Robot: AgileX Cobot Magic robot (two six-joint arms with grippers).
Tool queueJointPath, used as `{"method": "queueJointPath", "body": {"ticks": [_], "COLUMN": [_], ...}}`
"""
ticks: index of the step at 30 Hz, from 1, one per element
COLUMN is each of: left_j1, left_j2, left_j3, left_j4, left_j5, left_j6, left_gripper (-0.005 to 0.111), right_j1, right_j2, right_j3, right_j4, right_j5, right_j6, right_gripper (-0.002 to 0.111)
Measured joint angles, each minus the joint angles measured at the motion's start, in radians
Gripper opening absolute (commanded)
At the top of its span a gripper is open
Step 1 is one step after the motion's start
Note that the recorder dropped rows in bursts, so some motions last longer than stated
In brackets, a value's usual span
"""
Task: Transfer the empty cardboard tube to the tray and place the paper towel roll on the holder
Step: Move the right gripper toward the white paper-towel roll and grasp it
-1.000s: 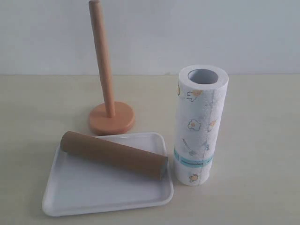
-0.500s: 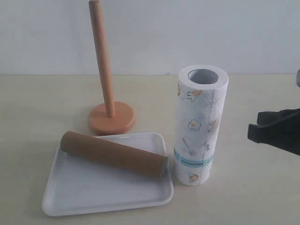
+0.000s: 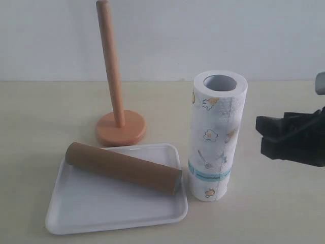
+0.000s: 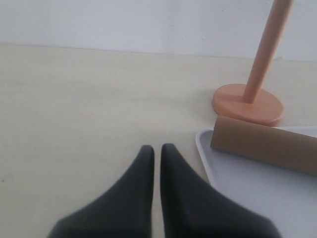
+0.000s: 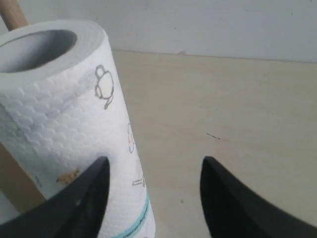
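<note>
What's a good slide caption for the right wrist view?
Open right gripper facing the upright paper towel roll.

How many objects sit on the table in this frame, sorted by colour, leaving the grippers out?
White: 2 (tray, paper towel roll)
Brown: 1 (empty cardboard tube)
Orange-tan: 1 (wooden holder)
Total: 4

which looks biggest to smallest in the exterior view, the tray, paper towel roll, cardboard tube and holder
1. tray
2. paper towel roll
3. cardboard tube and holder: unsure, since the holder is taller but thin, and it stands farther back.
</note>
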Motion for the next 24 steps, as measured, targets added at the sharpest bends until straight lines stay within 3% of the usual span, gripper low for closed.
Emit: {"method": "queueJointPath", "body": {"ticks": [6, 12, 16, 24], "left_j1": [0.0, 0.0, 0.0, 0.0], "left_j2": [0.0, 0.0, 0.0, 0.0], "left_j3": [0.0, 0.0, 0.0, 0.0], "left_j4": [0.0, 0.0, 0.0, 0.0], "left_j5": [0.0, 0.0, 0.0, 0.0], "left_j6": [0.0, 0.0, 0.0, 0.0], "left_gripper": [0.004, 0.004, 0.004, 0.004], "right_j1": [0.009, 0.122, 0.201, 0.219], "right_j2": [-0.063, -0.136, -0.161, -0.161], "right_j3": [0.0, 0.032, 0.118, 0.272], "right_j4": [-0.03, -0.034, -0.034, -0.003], "right_j5": [0.115, 0.175, 0.057, -0.262], "right_j6": [-0.003, -0.003, -0.005, -0.073], "right_gripper": [0.066, 0.066, 0.066, 0.066]}}
